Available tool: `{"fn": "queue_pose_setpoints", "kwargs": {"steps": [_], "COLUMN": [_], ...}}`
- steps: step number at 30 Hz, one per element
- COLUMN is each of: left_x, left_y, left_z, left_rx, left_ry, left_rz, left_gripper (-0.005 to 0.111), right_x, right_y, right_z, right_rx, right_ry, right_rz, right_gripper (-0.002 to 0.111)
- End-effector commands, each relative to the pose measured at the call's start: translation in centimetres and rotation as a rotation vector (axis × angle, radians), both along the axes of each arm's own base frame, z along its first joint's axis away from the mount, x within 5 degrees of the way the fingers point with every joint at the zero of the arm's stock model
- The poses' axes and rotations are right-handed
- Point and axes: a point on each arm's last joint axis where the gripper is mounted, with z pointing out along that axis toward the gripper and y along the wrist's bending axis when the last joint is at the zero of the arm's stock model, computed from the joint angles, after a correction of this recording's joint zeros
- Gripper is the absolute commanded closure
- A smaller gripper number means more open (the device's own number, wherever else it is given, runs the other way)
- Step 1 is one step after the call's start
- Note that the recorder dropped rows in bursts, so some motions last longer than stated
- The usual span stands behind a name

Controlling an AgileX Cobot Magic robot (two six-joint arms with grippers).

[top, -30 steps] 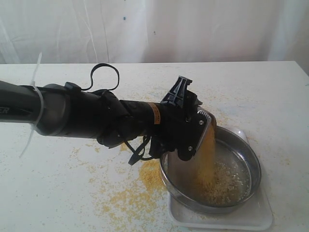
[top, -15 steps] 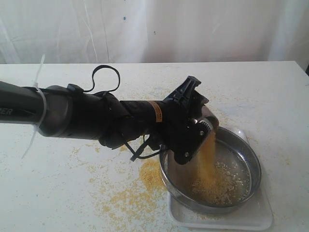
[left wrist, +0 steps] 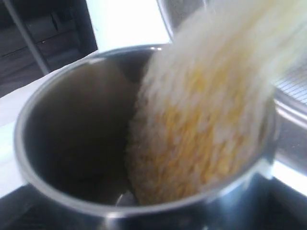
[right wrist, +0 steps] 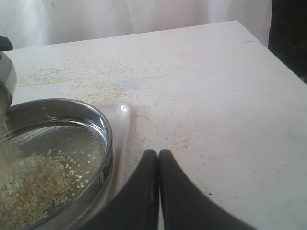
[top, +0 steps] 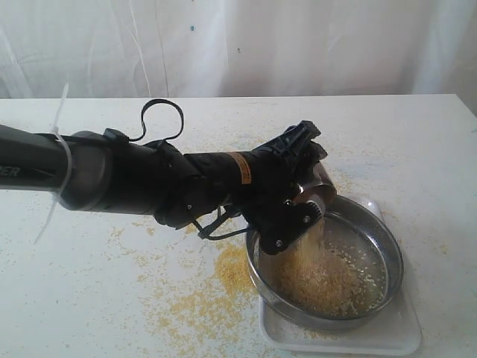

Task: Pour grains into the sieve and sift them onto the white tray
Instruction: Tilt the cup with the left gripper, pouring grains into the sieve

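Observation:
My left gripper (top: pixel 302 200) holds a small steel cup (top: pixel 322 188), tipped steeply over the near-left rim of the sieve (top: pixel 389 246). Grains (left wrist: pixel 206 129) slide blurred out of the cup (left wrist: pixel 67 143) in the left wrist view. A pale yellow heap of grains (top: pixel 328 277) lies on the sieve's mesh. The sieve rests on the white tray (top: pixel 402 337). My right gripper (right wrist: pixel 159 154) is shut and holds nothing, low over the table beside the tray (right wrist: pixel 123 125) and the sieve (right wrist: pixel 103 128); it does not show in the exterior view.
Spilled golden grains (top: pixel 212 291) are scattered over the white table (top: pixel 112 298) left of the tray, with finer specks further back. The left arm's dark forearm (top: pixel 112 179) stretches across the left half of the table. The table's edge (right wrist: pixel 268 50) lies to the right.
The cup has tipped further down toward the sieve. The thick falling stream has become shorter, and the heap in the sieve has spread wider.

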Motion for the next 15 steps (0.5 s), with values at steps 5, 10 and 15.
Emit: {"fn": "queue_pose_setpoints", "kwargs": {"steps": [5,10,15], "left_x": [1.9,3.1,3.8], "left_y": [-2.0,-3.0,-3.7], "left_z": [2.5,1.1,0.5], "left_rx": [-0.052,0.066,0.083], "left_ry": [-0.111,-0.116,-0.107], "left_rz": [0.004,-0.031,-0.034], "left_gripper": [0.107,0.107,0.107], "right_x": [0.0,0.0,0.0], "right_y": [0.0,0.0,0.0], "right_z": [0.0,0.0,0.0], "right_rx": [-0.004,-0.004,-0.004], "right_ry": [-0.008,-0.008,-0.008], "right_rz": [0.001,0.001,0.001], "right_gripper": [0.108,0.108,0.108]}}
